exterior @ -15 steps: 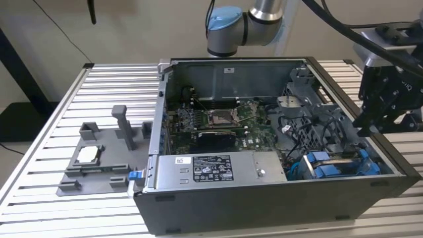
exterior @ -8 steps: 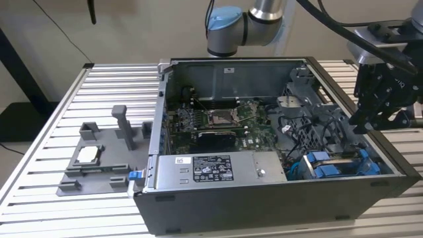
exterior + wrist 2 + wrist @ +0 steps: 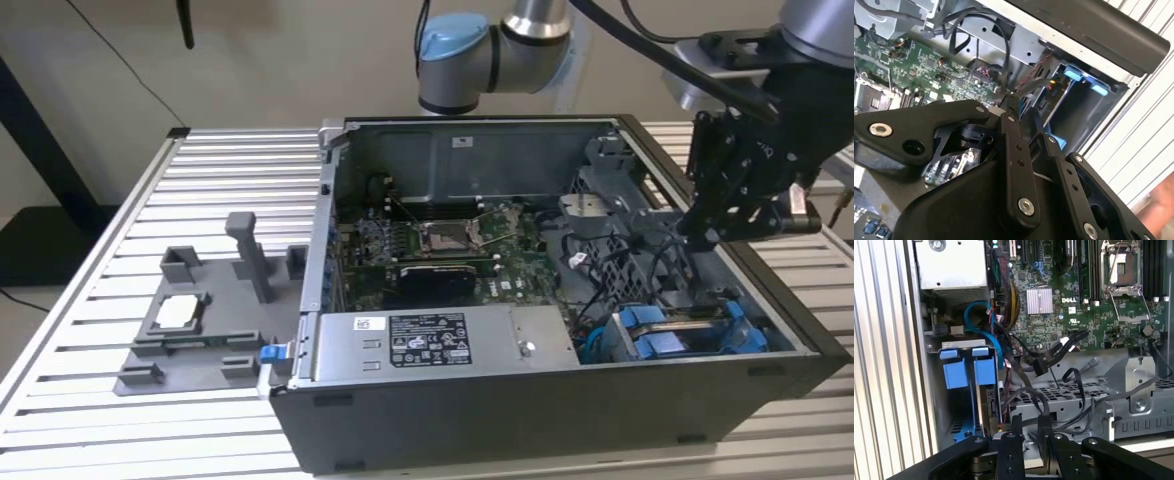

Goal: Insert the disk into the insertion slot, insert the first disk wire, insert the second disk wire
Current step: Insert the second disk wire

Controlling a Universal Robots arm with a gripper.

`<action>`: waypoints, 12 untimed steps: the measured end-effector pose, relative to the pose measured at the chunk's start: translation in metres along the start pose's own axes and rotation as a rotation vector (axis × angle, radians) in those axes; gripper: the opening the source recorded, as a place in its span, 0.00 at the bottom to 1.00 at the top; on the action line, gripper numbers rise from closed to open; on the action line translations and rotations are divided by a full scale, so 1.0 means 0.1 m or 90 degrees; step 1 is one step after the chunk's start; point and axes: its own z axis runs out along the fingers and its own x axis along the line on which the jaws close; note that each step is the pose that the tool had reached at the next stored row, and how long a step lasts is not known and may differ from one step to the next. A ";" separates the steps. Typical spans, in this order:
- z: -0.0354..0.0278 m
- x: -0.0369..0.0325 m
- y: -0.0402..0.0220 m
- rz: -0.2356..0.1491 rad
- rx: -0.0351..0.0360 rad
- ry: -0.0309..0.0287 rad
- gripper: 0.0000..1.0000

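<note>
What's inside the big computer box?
A green board, a grey box with a sticker, black wires and a slot with blue tabs. The grey box hides whatever lies under it.

the motherboard (image 3: 1054,315) is green. the insertion slot (image 3: 964,344) is grey with blue tabs (image 3: 954,374). the wires (image 3: 1036,365) are black. the table (image 3: 227,170) has silver stripes. the gripper (image 3: 1030,426) is black.

Case (image 3: 534,410) on table (image 3: 240,160), disk (image 3: 986,407) seemingly in slot (image 3: 961,344)

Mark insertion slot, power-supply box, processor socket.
insertion slot (image 3: 966,344), first wrist view, grey metal rim.
power-supply box (image 3: 427,340), exterior view, white sticker.
processor socket (image 3: 445,236), exterior view, centre.
</note>
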 end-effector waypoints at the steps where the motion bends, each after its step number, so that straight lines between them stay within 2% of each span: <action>1: 0.001 -0.014 0.020 0.000 0.0000 0.0001 0.27; 9: 0.007 -0.110 0.200 0.000 0.0000 0.0000 0.27; 12: 0.006 -0.123 0.267 -0.001 -0.0001 0.0006 0.27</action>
